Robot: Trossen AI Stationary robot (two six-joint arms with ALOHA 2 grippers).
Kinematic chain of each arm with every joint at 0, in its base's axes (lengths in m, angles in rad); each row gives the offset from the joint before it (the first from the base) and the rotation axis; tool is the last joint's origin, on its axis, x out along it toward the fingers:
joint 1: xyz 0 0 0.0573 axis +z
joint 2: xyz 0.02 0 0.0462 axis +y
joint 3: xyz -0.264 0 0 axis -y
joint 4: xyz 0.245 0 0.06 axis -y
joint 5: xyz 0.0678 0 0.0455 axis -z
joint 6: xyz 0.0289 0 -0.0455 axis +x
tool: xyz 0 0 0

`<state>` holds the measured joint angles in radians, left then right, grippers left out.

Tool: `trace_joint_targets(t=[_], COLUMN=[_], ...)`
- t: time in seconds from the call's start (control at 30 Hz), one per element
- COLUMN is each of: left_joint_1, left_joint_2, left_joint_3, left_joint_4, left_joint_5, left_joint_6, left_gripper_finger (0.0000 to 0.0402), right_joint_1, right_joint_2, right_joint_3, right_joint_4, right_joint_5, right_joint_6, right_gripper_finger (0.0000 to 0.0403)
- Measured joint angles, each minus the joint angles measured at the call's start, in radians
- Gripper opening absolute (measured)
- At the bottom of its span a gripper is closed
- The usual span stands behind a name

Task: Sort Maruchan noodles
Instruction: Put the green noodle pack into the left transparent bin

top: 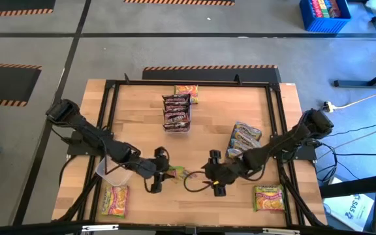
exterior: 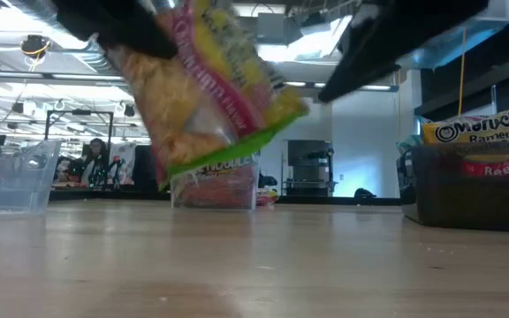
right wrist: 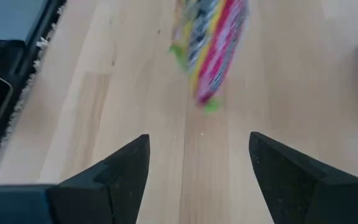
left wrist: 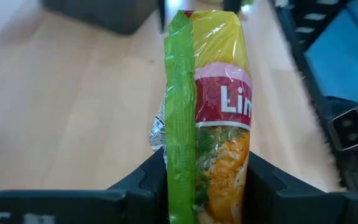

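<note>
A yellow-green Maruchan noodle packet [exterior: 210,97] hangs above the table's near middle, with my left gripper [top: 165,172] shut on it. In the left wrist view the packet [left wrist: 213,93] stands edge-on between the fingers, its green sealed edge [left wrist: 180,112] facing the camera. My right gripper [top: 207,173] is just to the packet's right, open and holding nothing. In the right wrist view its fingers [right wrist: 197,168] stand wide apart over bare wood, and the packet [right wrist: 211,50] is ahead of them. My left gripper pinches the packet's two flat faces [left wrist: 229,168] between its two fingers [left wrist: 146,182], near one end. The fingers come slanting down from the table's left. The packet is tilted and clear of the table, and most of its length sticks out beyond the fingers.
A clear bin of dark maroon packets [top: 177,112] stands at the far middle, with a yellow-pink packet [top: 187,91] behind it. Another bin of packets [top: 245,138] stands at the right. Single packets lie near left [top: 114,199] and near right [top: 269,197]. A clear bin [exterior: 11,177] is on the left.
</note>
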<state>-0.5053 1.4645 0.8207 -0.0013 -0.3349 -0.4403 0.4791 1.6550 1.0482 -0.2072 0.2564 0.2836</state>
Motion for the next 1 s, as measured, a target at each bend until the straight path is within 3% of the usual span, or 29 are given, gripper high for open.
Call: trace_joint_targets(t=[0.17, 0.4, 0.7, 0.87, 1.0], left_joint_1=[-0.055, -0.123, -0.199, -0.246, -0.254], left_joint_2=[-0.013, -0.013, -0.035, -0.058, -0.048], left_joint_3=[-0.115, -0.203, -0.296, -0.349, -0.378], left_joint_4=[0.062, 0.27, 0.4, 0.657, 0.875], left_joint_5=[-0.061, -0.176, -0.4, -0.482, -0.447], left_joint_6=[-0.109, -0.053, -0.054, 0.104, 0.255], left_gripper_finger=[0.012, 0.012, 0.0119, 0.0119, 0.0119], right_joint_1=[-0.009, -0.024, -0.021, -0.022, -0.022], right_joint_2=[0.001, 0.001, 0.07, 0.138, 0.178], right_joint_3=[-0.138, -0.213, -0.215, -0.215, -0.215], right_joint_4=[0.243, 0.493, 0.594, 0.727, 0.873], right_joint_5=[-0.032, -0.039, -0.029, 0.033, 0.086], right_joint_6=[-0.001, -0.005, -0.056, -0.068, -0.109], right_gripper_finger=[0.0257, 0.0257, 0.0257, 0.0257, 0.0257])
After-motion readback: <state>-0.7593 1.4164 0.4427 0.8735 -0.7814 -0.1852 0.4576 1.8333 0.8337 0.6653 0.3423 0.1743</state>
